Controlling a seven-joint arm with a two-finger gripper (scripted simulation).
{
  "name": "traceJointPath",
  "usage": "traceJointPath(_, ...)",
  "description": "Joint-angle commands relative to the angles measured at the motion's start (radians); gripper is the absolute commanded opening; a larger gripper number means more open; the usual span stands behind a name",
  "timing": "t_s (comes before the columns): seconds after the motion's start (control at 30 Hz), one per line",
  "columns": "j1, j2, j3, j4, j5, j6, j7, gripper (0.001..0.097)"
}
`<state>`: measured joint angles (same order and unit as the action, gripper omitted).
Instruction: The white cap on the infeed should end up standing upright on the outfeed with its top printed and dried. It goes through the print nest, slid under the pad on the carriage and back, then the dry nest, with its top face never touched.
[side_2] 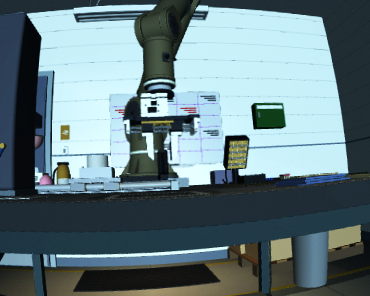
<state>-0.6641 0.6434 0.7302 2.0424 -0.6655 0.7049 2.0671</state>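
The white cap (97, 161) is partly hidden behind the white block under it, at the left end of the table. It stands upright and apart from the gripper. My gripper (161, 150) reaches down to its right, over the dark carriage plate (148, 177) on the pale rail (122, 185), and its fingers are open with nothing in them. The fingertips are hard to make out against the arm's base behind them.
A large dark cabinet (17, 100) stands at the far left. A pink pad (45, 179) and a brown jar (62, 173) sit beside the cap. To the right are a yellow grid panel (236, 152), a small dark block (221, 177) and a blue flat tray (312, 179).
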Motion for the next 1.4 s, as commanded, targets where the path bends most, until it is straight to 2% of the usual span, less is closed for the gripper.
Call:
traceJointPath(0.0,0.000,-0.001,0.000,0.000,0.000,0.000,0.000,0.0423)
traceJointPath(0.3,0.000,-0.001,0.000,0.000,0.000,0.000,0.000,0.0413)
traceJointPath(0.97,0.001,-0.001,0.000,-0.001,0.000,0.000,0.001,0.0023)
traceJointPath(1.37,0.020,-0.002,-0.001,0.000,0.002,-0.001,0.018,0.0023)
